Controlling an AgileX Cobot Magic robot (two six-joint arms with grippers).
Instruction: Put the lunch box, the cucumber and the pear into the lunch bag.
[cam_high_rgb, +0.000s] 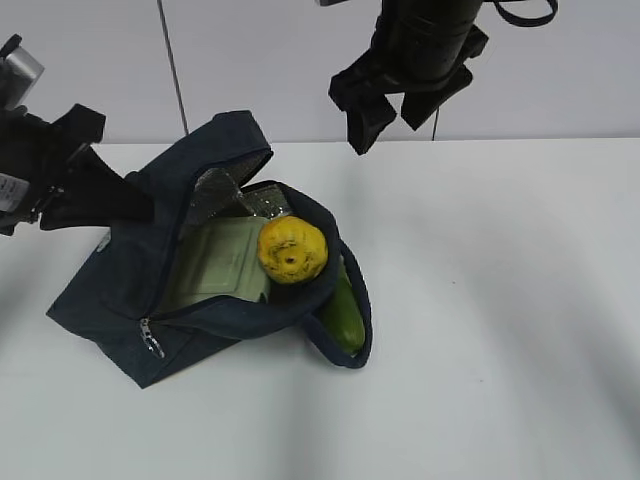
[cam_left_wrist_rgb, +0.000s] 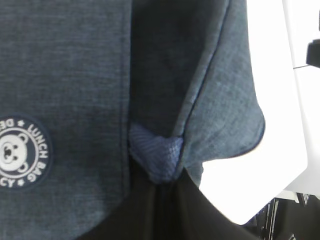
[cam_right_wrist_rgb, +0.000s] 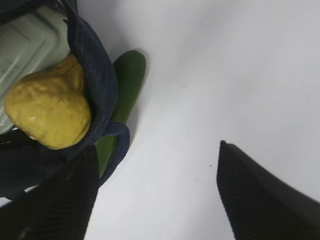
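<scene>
Lunch bag (cam_high_rgb: 120, 290) open: lunch box (cam_high_rgb: 222, 262), pear (cam_high_rgb: 292, 250) inside (cucumber (cam_high_rgb: 342, 312) under strap).

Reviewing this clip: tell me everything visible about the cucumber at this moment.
The cucumber is smooth, dark green and thick with a rounded end. It lies on the white table along the right outer edge of the lunch bag, threaded under the bag's looped strap, so it looks to be outside the opening rather than in it. Its far end is hidden by fabric. The pear sits just beside it, inside the rim. No pincer touches it.
</scene>
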